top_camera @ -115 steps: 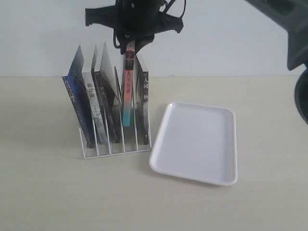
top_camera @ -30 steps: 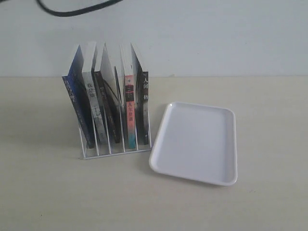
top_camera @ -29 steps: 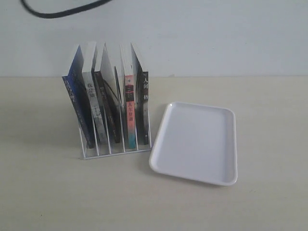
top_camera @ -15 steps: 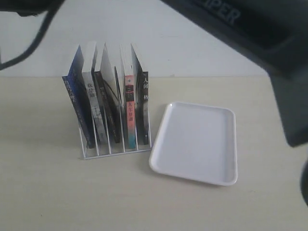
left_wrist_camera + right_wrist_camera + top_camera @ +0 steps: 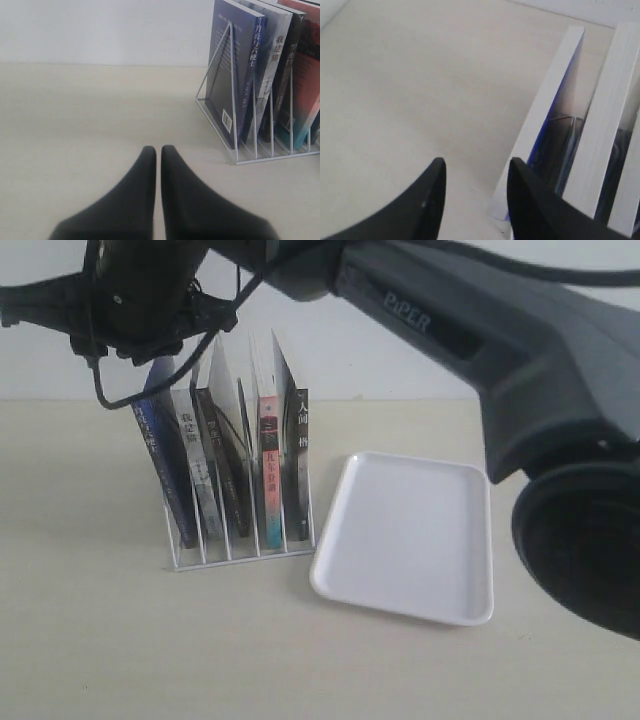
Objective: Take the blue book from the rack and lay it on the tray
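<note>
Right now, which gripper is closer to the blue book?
Right. The right gripper hangs open close above the top edge of the blue book; the left gripper sits shut beside the rack, apart from it.

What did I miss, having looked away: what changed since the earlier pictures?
The red-and-teal-spined book, earlier held raised by a gripper, was lowered into the rack and let go. The right gripper has since swung in, open, above the blue book. The tray, rack and other books stayed put.
</note>
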Robot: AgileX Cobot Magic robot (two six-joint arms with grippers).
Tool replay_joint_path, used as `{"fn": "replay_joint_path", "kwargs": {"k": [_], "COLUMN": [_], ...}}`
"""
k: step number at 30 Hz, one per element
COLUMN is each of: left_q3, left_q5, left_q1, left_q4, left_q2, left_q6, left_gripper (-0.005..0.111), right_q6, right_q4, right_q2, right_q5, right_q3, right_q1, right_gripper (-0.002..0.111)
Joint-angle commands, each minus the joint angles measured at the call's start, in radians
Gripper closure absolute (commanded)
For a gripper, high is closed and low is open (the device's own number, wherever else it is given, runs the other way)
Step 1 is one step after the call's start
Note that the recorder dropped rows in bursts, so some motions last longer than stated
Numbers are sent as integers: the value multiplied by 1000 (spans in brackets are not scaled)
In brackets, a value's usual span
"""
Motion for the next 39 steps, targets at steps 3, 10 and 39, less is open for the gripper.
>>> {"fn": "replay_joint_path", "kwargs": {"k": [3, 10, 39], "left_q3": [-1, -1, -1], "left_q5": [-4, -4, -4], "left_q1": [2, 2, 2], "left_q4": [-4, -4, -4], "left_q2": [-3, -3, -3], "left_q6": [0, 0, 0], "left_gripper": [103, 103, 103], "right_q6": [59, 59, 82], "right_q4": [-128, -84, -130], "right_q2": [48, 89, 66], "right_q5": [49, 46, 85], "right_q3": [-2, -2, -4], "right_q1": [-4, -4, -4], "right_gripper": [70, 69, 108]}}
